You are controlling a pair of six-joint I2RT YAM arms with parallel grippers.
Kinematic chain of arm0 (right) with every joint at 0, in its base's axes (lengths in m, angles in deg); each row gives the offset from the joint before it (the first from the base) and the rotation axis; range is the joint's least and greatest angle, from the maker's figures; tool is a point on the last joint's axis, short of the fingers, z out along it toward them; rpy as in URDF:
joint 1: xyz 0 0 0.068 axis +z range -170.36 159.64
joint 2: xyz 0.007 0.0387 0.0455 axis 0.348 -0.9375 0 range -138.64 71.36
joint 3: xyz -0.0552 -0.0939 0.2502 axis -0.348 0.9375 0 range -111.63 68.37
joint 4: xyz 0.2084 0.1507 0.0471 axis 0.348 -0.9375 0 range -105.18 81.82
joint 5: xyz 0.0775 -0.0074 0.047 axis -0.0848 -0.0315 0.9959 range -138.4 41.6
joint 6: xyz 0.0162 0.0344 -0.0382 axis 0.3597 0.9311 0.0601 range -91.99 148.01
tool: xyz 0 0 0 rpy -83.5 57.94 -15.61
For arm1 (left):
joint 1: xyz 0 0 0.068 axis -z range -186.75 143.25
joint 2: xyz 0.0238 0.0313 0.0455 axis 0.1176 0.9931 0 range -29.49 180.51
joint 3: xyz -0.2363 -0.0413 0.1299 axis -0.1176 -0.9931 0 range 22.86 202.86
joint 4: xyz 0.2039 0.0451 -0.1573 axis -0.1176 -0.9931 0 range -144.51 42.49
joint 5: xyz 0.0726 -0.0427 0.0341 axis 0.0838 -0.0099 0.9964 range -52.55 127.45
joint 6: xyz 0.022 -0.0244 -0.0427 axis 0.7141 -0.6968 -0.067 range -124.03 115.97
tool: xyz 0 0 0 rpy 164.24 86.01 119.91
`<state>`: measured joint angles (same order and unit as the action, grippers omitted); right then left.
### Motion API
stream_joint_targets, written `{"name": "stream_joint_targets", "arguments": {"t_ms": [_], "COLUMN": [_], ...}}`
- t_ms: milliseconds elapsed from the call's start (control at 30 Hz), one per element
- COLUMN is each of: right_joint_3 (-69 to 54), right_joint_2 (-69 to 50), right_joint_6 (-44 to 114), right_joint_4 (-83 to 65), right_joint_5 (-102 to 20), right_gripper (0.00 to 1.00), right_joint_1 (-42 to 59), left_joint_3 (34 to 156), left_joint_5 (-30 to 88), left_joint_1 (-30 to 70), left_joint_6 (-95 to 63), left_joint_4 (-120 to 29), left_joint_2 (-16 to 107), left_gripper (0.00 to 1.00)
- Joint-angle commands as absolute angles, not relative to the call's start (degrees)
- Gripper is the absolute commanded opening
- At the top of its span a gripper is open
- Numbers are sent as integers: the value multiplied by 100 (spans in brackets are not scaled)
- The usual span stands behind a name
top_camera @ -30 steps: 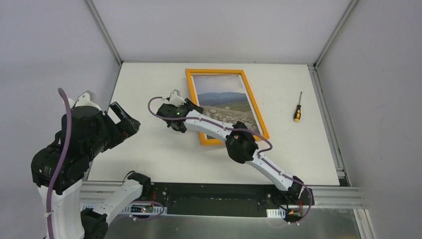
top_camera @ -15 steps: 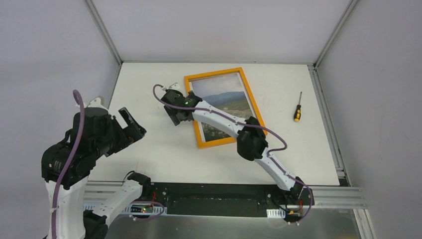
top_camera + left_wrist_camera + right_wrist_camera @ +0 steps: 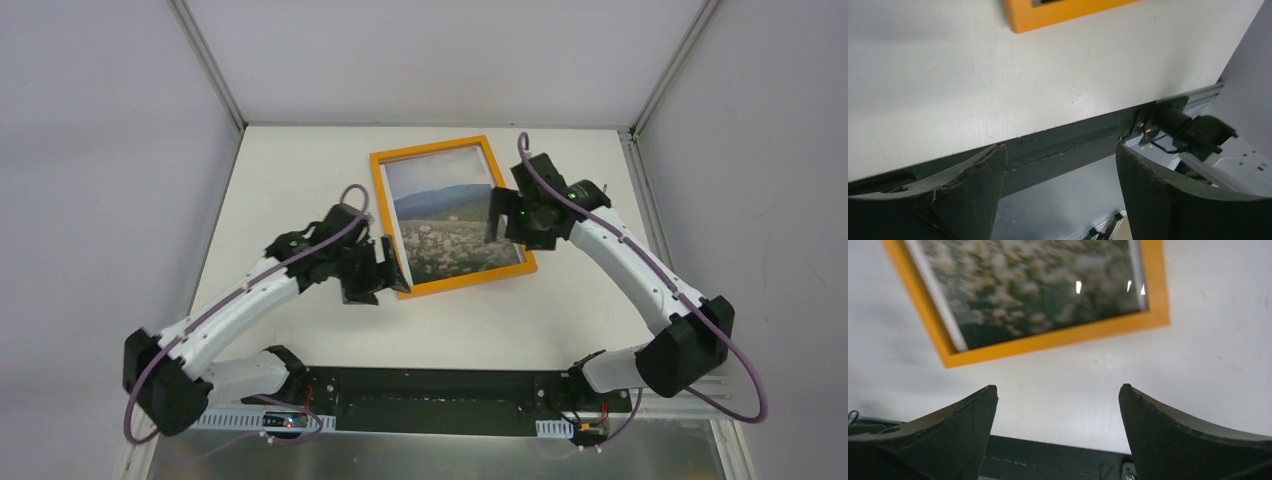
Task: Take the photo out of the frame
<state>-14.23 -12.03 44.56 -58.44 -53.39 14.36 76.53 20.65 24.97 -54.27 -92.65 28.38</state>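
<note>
on the white table (image 3: 300, 170) the frame (image 3: 455, 283) lies flat between my two spread, empty tools, photo (image 3: 447, 215) face up inside, its corner just ahead of the left gripper (image 3: 392, 272), its edge under the right gripper (image 3: 500, 213); i judge it rigid, slick-glazed, best gripped by the rim.

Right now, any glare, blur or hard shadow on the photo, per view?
Top external: photo sharp, evenly lit, no glare spots; only soft arm shadows on the table. Right wrist: photo blurred, three small white glints near its right edge. Left wrist: only a soft frame corner shows; its fingers dark, underlit.
</note>
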Motion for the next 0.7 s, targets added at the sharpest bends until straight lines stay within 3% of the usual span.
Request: {"name": "stream_joint_targets", "arguments": {"t_ms": [0,133,300,467,667], "right_joint_3": [144,1329,2322,2573,2283], "right_joint_2": [-403,250,219,-376,-1075], "right_joint_6": [4752,5064,5531,5421,5377], "right_joint_4": [-6020,-5562,-4685,-4038,-3557], "right_joint_5": [-4576,-4347,-4028,-4137,-4298], "right_gripper": [91,85,69,55,47], "right_joint_1": [701,584,654,932,1051], "left_joint_3": [7791,7822,7989,8069,7783], "left_joint_5": [2275,2473,2137,2423,2703], "left_joint_1": [3768,4403,4523,4397,3860], "left_joint_6": [-5495,-5636,-5994,-5980,-5908], "left_joint_4": [-7679,-7033,-6344,-6372,-6558], "left_joint_2": [4010,5332,6610,6937,6865], "left_gripper": [77,65,50,42,37]}}
